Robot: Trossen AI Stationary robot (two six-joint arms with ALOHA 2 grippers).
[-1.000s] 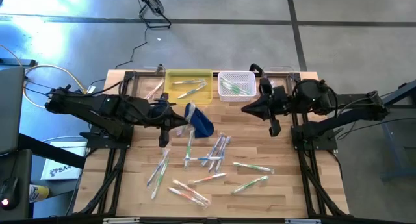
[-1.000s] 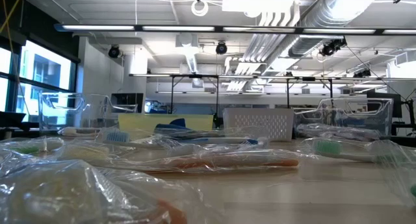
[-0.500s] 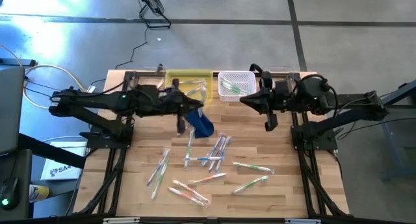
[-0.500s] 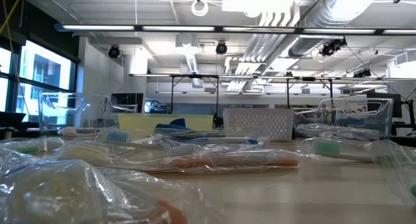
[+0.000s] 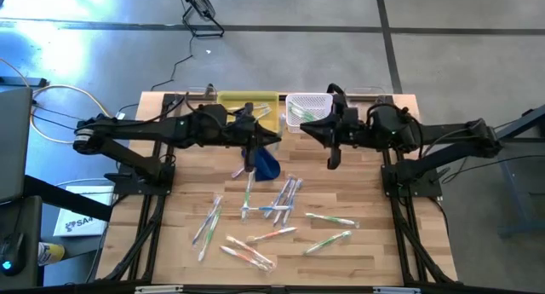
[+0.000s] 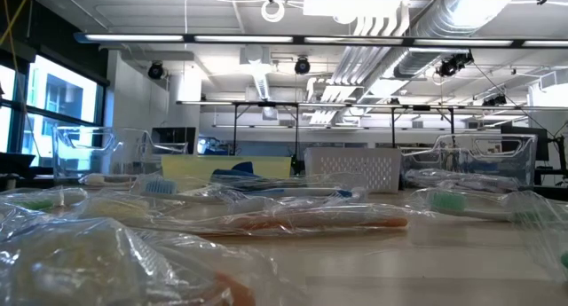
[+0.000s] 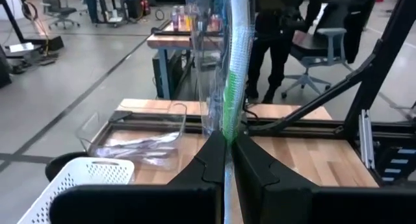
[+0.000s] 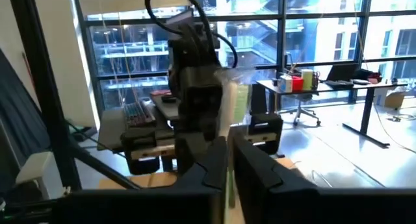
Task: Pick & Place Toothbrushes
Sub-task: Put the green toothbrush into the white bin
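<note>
- The left gripper (image 5: 258, 141) is positioned above the far middle of the wooden table (image 5: 375, 243), close to the yellow bin (image 5: 223, 100) and directly over the dark blue pouch (image 5: 267, 162).
- In the left wrist view, the fingers (image 7: 209, 160) are seen pressed together on a wrapped green toothbrush (image 7: 233, 87), which is held upright between them in its clear wrapper.
- The right gripper (image 5: 308, 129) is extended toward the left gripper, at the near edge of the white basket (image 5: 322, 100).
- In the right wrist view, the right gripper's jaws are seen nearly together with a thin pale strip between them; whether anything is clamped cannot be told. A pale green wrapped item is seen just ahead, at the left arm's gripper.
- The two grippers are near each other, with a small gap between them in the high view.
- Wrapped toothbrushes (image 5: 281, 196) are scattered over the middle and near part of the table, in a loose spread below the pouch.
- Further toothbrushes are seen inside the yellow bin and inside the white basket.
- In the low view, wrapped toothbrushes (image 6: 293, 219) lie across the table in the foreground, with the basket (image 6: 352, 168) behind them.
- A person's dark-clothed legs (image 7: 276, 49) are seen in the room beyond the table.
</note>
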